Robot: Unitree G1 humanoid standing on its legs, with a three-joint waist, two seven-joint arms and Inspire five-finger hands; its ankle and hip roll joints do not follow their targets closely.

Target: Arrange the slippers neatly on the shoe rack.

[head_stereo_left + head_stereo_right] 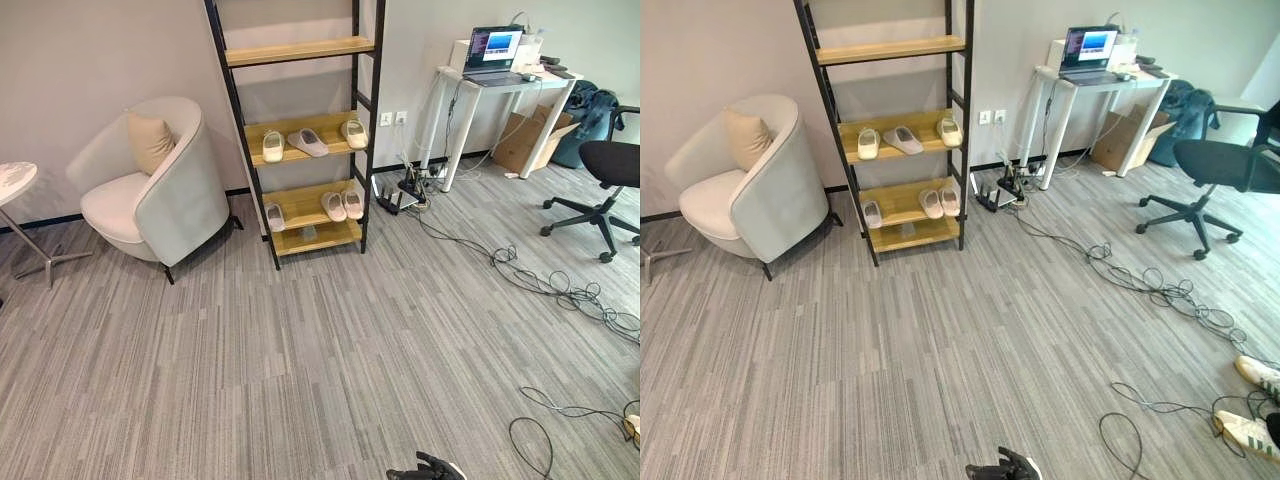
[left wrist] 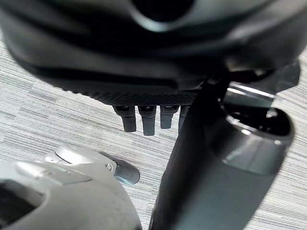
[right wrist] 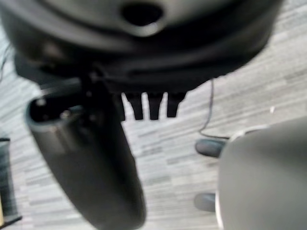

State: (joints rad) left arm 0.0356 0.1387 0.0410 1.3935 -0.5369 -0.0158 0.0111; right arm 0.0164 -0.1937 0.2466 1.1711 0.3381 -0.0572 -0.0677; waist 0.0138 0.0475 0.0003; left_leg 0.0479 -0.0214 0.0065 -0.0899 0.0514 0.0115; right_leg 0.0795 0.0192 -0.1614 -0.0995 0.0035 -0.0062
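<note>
Black-framed shoe rack (image 1: 365, 140) with tan shelves; cream and grey slippers (image 1: 308, 142); grey-striped carpet (image 1: 300, 360).

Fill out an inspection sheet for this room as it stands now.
Surface: grey striped carpet.
Job's things: six slippers on the shoe rack, three on the middle shelf, three on the shelf below.
Clutter: cardboard box under the desk.
Hands: left hand and right hand hang open over the floor, holding nothing.
Cables: loose cords trail across the carpet.
Surroundings: armchair, laptop, office chair, a person's shoes.
</note>
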